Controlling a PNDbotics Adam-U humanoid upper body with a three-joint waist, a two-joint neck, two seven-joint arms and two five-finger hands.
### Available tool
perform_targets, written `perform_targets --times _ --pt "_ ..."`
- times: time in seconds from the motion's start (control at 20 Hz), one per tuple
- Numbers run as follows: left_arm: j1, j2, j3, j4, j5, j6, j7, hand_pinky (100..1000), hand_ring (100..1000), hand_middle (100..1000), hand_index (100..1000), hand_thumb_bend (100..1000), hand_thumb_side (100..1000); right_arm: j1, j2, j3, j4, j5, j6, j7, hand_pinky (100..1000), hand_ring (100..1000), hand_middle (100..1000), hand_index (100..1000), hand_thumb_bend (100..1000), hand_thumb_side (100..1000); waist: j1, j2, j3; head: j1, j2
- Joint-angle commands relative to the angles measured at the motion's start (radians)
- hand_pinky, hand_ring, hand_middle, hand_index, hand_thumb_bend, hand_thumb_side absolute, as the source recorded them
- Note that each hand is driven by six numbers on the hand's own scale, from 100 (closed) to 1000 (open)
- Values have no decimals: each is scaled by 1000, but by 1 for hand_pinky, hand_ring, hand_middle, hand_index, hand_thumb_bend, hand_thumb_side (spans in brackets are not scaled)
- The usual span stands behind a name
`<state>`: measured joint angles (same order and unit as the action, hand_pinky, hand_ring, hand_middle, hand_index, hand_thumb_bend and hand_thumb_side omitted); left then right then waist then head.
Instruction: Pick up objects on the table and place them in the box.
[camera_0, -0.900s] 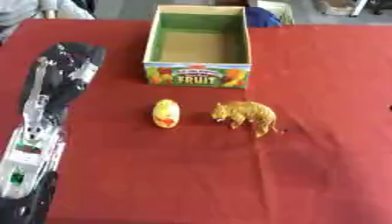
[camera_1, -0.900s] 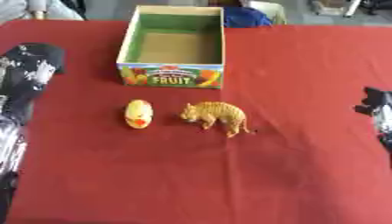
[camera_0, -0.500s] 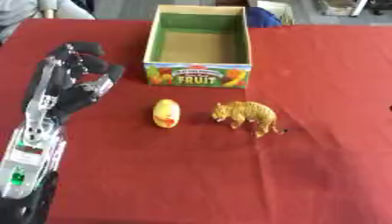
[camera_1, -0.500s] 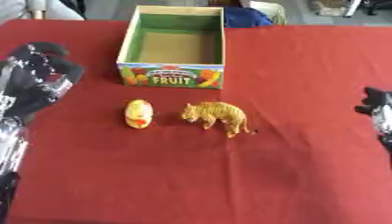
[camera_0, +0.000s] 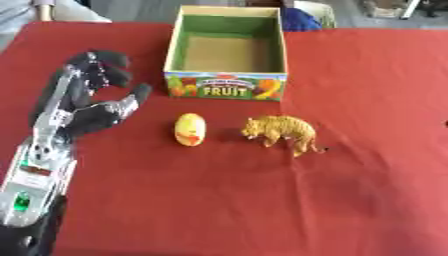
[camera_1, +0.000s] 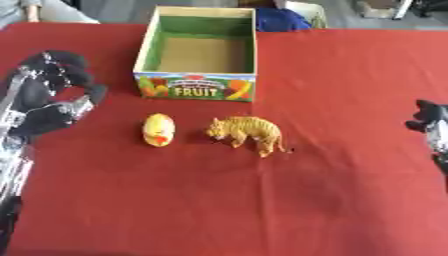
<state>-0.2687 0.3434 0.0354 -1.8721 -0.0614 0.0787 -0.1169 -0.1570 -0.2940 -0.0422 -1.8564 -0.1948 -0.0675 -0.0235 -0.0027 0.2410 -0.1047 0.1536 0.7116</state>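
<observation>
The robot's left hand (camera_0: 92, 107) has swung in from the surface's left edge over the past second, its fingers uncurling from a bunched pose to a spread, empty reach with the thumb pointing toward the toys. Just to the hand's right, apart from the thumb tip, lies a small yellow egg-shaped toy (camera_0: 189, 129) on the red surface (camera_0: 350, 200); farther right of it stands a toy tiger (camera_0: 282, 133), the two near each other but not touching. Beyond both, ahead and to the right of the hand, sits the open fruit box (camera_0: 226, 88), nothing visible inside. The yellow toy looks light, hard and smooth, likely to roll or slip, so a pinch across its narrow middle seems soundest. The right hand (camera_1: 430, 122) shows only at the far right edge; whether its fingers are open cannot be told.
</observation>
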Motion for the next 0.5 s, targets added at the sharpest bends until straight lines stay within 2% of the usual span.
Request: perform_targets --times 0.05,0.25,0.5 --pt "-28 61 -41 -13 -106 19 -59 632 604 605 693 474 100 -5 -12 -1 -21 -3 -1 4 706 863 531 580 100 357 0 -17 -4 6 -7" --pt "-54 98 -97 0 -226 28 -143 628 597 600 696 479 100 -4 -12 1 -21 -3 0 6 707 863 531 580 100 359 2 -18 -8 10 -7" --pt "-76 98 -140 33 -292 32 -188 624 593 597 698 484 100 -5 -12 2 -21 -3 0 8 707 863 531 580 100 359 1 -19 -10 11 -7"
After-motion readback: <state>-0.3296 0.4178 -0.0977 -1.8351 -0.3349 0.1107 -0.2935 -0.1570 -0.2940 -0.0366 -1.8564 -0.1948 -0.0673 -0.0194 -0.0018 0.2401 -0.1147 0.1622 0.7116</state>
